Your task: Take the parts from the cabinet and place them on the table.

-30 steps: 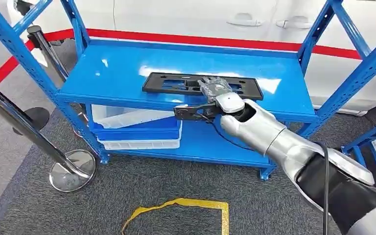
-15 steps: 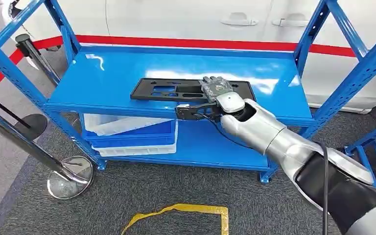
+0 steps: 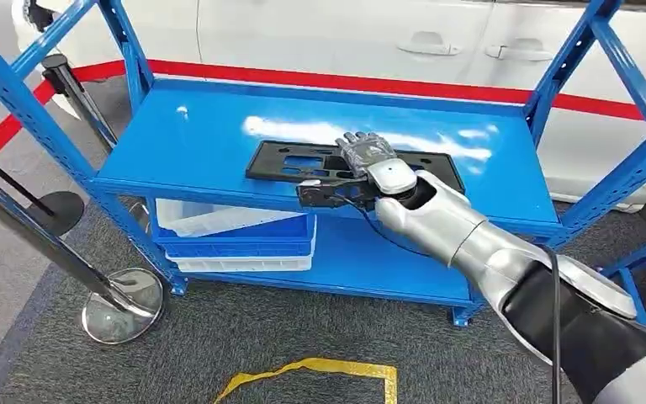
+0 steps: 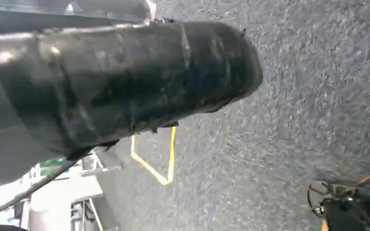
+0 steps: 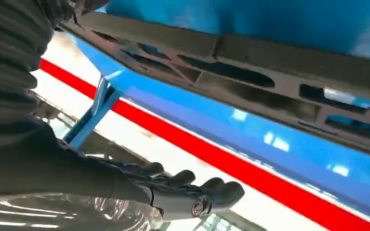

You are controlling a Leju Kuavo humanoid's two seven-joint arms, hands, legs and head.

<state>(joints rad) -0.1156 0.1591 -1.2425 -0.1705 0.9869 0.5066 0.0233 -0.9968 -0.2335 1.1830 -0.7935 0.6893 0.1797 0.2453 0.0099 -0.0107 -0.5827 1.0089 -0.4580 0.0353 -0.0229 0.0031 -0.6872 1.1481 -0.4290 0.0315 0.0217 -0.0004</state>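
From the head camera I see my right hand (image 3: 368,158) reaching over the front edge of the blue cabinet's (image 3: 185,135) top shelf, lying on top of the flat black part (image 3: 290,160). The fingers (image 3: 358,145) are stretched forward across the part's upper face, spread a little and not curled; the thumb side sits lower, at the shelf's front lip, next to a small black block at the wrist. Whether the thumb is under the part's near edge I cannot tell, so I cannot say if the hand has a grip or only rests there.

The part lies flat on the shelf, its long side parallel to the front edge, running out to both sides of the hand, with more of it showing toward the thumb side. In the right wrist view the part (image 5: 250,67) is a long dark frame with slotted openings, seen close beside the hand (image 5: 183,192), whose dark fingers are extended side by side in open air.

Below the hand, on the lower shelf, sit stacked bins (image 3: 235,236), white and blue. Beyond the fingertips, past the shelf, is a white car body (image 3: 320,34) with a red barrier belt in front of it. A black stanchion with a round chrome base (image 3: 122,303) stands on the grey carpet well off to the thumb side, and yellow floor tape (image 3: 311,370) lies on the carpet behind the wrist, toward me
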